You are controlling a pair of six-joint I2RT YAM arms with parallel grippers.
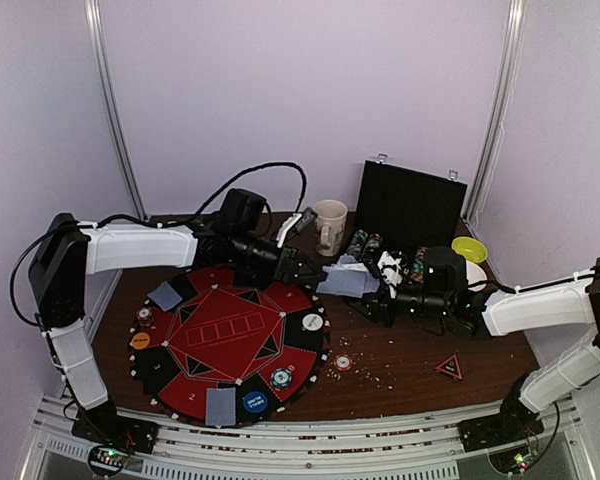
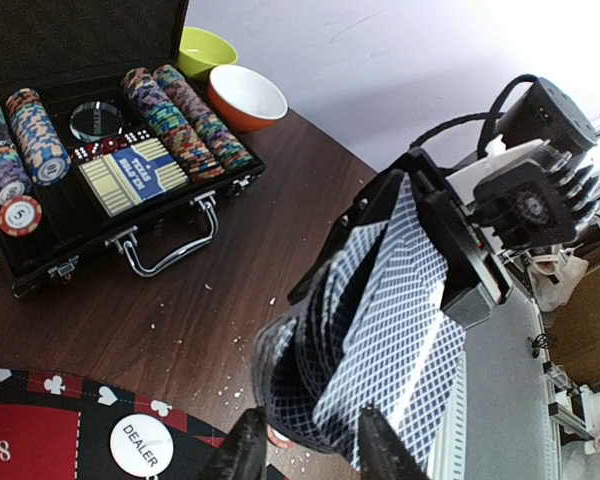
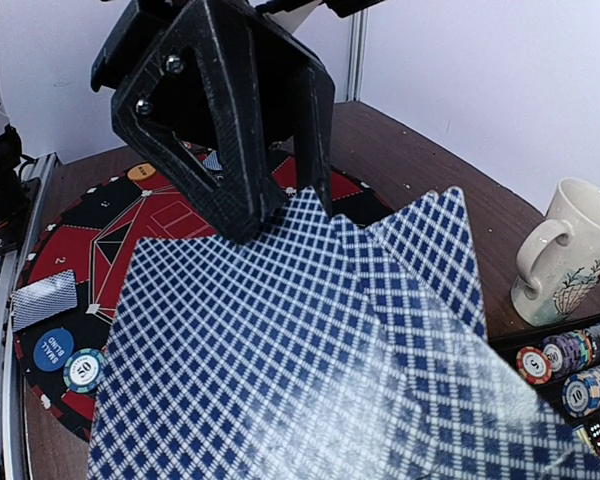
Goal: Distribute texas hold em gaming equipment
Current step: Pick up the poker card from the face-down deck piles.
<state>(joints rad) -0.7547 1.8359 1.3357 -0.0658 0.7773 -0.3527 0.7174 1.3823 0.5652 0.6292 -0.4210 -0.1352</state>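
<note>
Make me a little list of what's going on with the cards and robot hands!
right gripper: shut on a fan of cards
left gripper: open, at the fan's edge
mat: two dealt cards, backs up
case: open, chips inside
mug: upright, beside case

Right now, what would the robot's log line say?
right gripper: shut on fan of playing cards | left gripper: at fan's free edge, grip unclear | chip case: open

Soft, even room light, faint shadows; the left wrist view's upper right is washed out, and the nearest cards blur.
</note>
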